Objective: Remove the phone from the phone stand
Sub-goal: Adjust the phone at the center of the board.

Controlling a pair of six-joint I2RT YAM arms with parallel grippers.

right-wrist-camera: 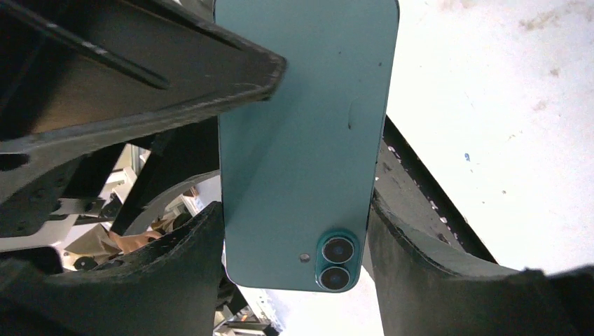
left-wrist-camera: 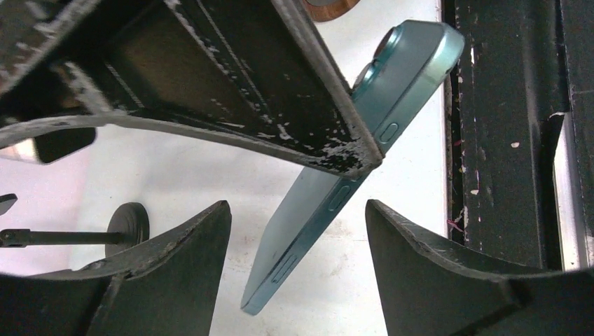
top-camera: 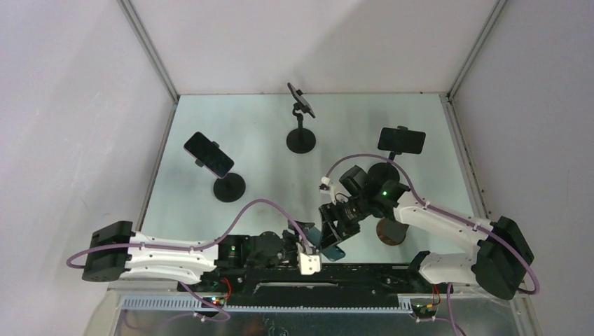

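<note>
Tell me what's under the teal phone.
In the left wrist view, bare white table lies below the teal phone, with the black frame rail beside it. The phone's screen side and the table patch straight beneath it are covered.

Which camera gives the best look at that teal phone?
The right wrist view: the teal phone fills it, its back and both lenses facing the camera. The left wrist view shows only its thin side edge with buttons; the top view shows just a small teal sliver, mostly hidden.

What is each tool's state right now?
Left tool: open around the teal phone, not touching.
Right tool: closed on the teal phone.
</note>
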